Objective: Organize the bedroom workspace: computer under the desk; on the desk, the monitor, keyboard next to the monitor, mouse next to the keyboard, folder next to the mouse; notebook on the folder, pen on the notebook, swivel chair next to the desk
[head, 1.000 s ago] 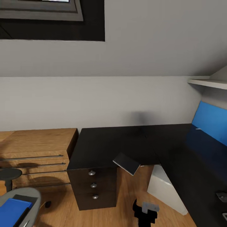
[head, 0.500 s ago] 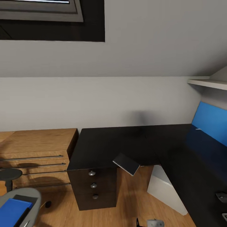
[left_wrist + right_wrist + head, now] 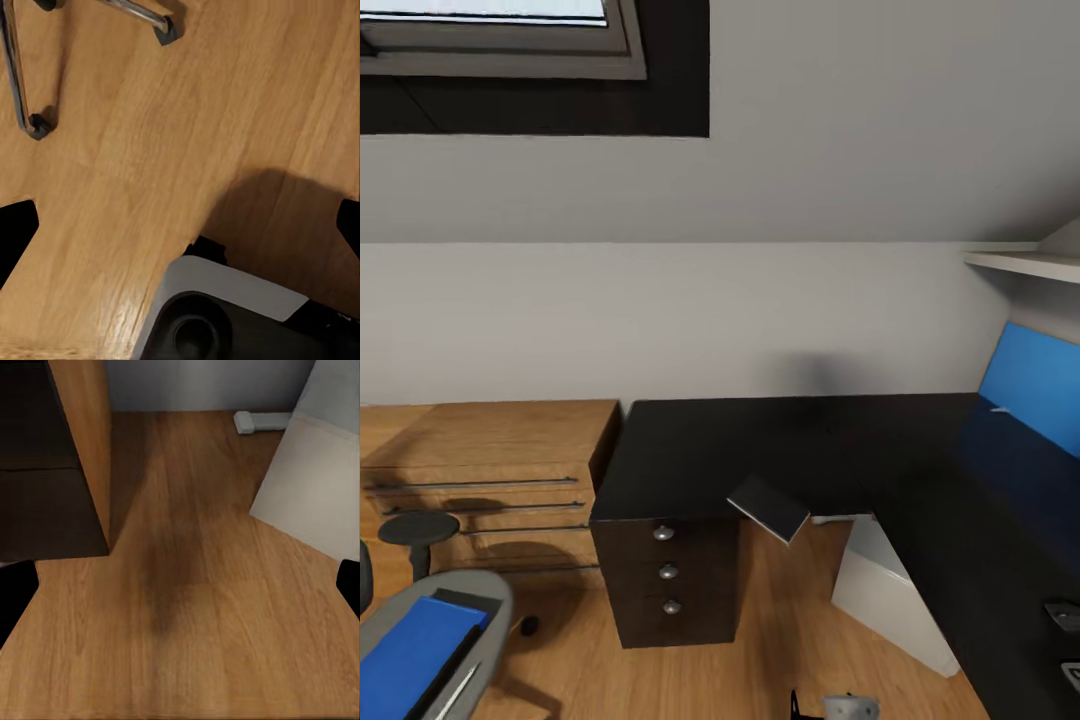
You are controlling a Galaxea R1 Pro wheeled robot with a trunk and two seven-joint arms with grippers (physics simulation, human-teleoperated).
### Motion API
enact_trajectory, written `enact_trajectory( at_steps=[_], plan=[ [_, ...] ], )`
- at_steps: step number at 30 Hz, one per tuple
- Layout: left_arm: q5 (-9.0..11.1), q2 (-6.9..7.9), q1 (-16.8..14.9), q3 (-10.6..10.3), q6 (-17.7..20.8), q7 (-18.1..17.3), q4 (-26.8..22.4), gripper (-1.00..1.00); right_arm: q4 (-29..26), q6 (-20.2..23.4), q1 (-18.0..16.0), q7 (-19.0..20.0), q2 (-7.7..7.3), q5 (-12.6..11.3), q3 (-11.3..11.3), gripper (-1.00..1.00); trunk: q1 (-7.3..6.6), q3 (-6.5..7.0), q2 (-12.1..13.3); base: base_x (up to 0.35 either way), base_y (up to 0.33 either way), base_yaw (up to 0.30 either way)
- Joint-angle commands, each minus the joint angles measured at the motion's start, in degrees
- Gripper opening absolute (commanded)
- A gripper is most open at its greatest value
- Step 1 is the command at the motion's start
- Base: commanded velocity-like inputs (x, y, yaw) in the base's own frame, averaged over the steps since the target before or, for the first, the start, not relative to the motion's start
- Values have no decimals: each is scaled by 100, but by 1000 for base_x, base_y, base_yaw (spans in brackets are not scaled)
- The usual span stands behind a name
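Note:
The black L-shaped desk (image 3: 780, 450) fills the middle, with its drawer unit (image 3: 670, 575) in front. A grey notebook (image 3: 768, 507) overhangs the desk's front edge. Under the desk stands the white computer (image 3: 885, 590), also in the right wrist view (image 3: 315, 472). At the lower left, the blue folder (image 3: 415, 655) lies on the swivel chair (image 3: 490, 600). A small dark object (image 3: 530, 626), a caster of the chair, stands on the floor. My left gripper (image 3: 180, 232) and right gripper (image 3: 180, 589) both hang open over bare floor. Monitor and keyboard are out of view.
A wooden drawer chest (image 3: 490, 470) stands left of the desk. A blue wall panel (image 3: 1035, 385) and a shelf (image 3: 1020, 262) are at the right. The chair's chrome legs (image 3: 22, 90) and my own base (image 3: 225, 307) lie below the left gripper. Two small grey pieces (image 3: 1063, 615) sit at the desk's right edge.
The whole picture has shifted right, so the camera has turned left; the chair shows more. My right arm has sunk to the bottom edge of the head view.

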Motion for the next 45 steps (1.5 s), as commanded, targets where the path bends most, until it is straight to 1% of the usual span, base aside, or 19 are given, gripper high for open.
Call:
enact_trajectory(
  at_steps=[1, 12, 16, 18, 22, 23, 25, 30, 34, 39, 45],
  plan=[
    [60, 5, -7, -50, -33, 34, -1, 100, 0, -5, -2, -36, 0, -22, 52, 100, -4, -8, -4, -296, -178, 267],
    [45, 5, -7, -51, -76, 34, 12, 100, 0, -33, -2, -38, 15, -14, 66, 100, -4, -29, -4, -228, -203, 273],
    [53, 12, -7, -46, -306, 35, 14, 100, 0, -36, -2, -45, 41, -12, 68, 100, -4, -32, -4, -51, -50, 277],
    [68, 7, -7, -48, -564, 36, 48, 100, 3, -115, -2, -51, 56, -10, 66, 100, -4, -32, -4, -12, -12, 278],
    [62, -11, -7, -75, -632, 36, 117, 100, 10, -201, -2, -60, 56, -12, 59, 100, -4, -33, -4, -4, -4, 278],
    [61, -26, -7, -82, -645, 36, 139, 100, 9, -221, -2, -61, 55, -13, 56, 100, -4, -33, -4, -2, -2, 278],
    [60, -102, -7, -96, -660, 35, 222, 100, 9, -252, -2, -68, 45, -13, 46, 100, -4, -33, -4, 0, 0, 278],
    [52, -180, -7, -116, -665, 30, 332, 100, 9, -277, -2, -77, 38, -11, 43, 100, -4, -33, -4, 1, 1, 278],
    [51, -203, -7, -121, -666, 28, 350, 100, 12, -280, -2, -76, 36, -11, 43, 100, -4, -33, -4, 95, 127, 278],
    [51, -208, -7, -122, -666, 31, 355, 100, 24, -275, -1, -74, 50, -20, 56, 100, -4, -33, -4, 126, 280, 278],
    [53, -221, -7, -126, -666, 27, 356, 100, 26, -275, -2, -76, 53, -22, 56, 100, -4, -26, -4, 3, 271, 272]
  ],
)
